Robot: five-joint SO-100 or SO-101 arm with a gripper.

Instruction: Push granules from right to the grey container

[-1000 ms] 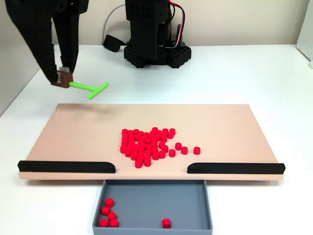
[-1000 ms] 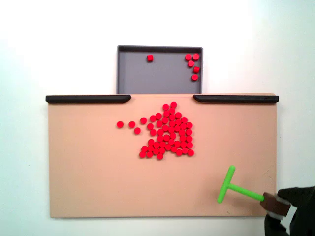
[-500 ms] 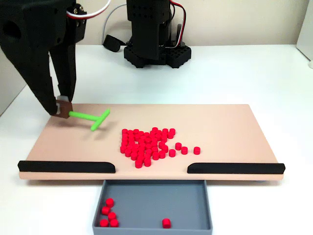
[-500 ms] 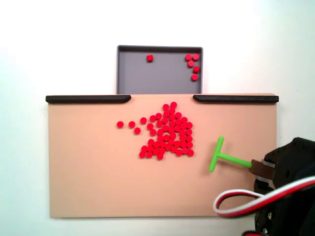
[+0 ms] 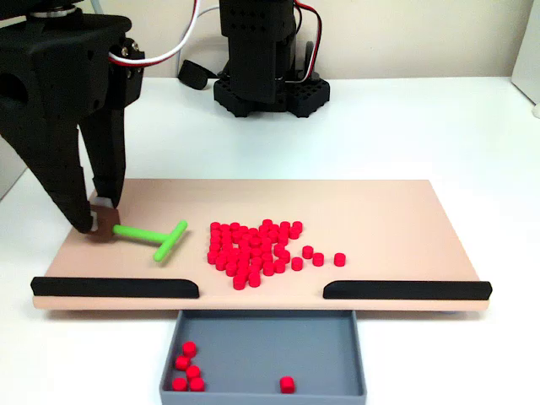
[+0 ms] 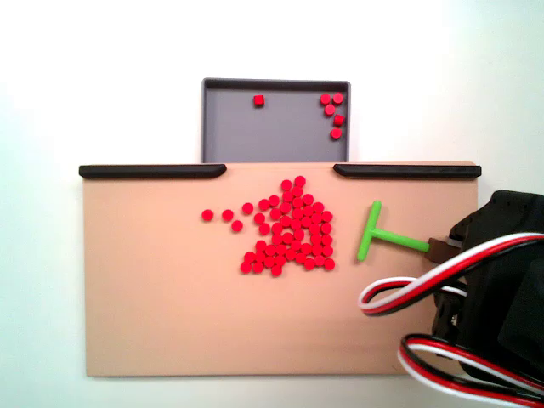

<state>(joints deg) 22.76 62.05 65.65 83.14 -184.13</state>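
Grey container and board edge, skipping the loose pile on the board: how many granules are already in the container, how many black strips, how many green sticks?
Granules in the grey container: 6
Black strips: 2
Green T-shaped stick: 1
Total: 9

The claw (image 5: pixel 99 221) has come down and forward, over the tan board (image 5: pixel 380 211). It brought the green T-shaped stick (image 5: pixel 154 235) along. The stick's crossbar now sits just beside the pile of red granules (image 6: pixel 289 231), much closer than before.
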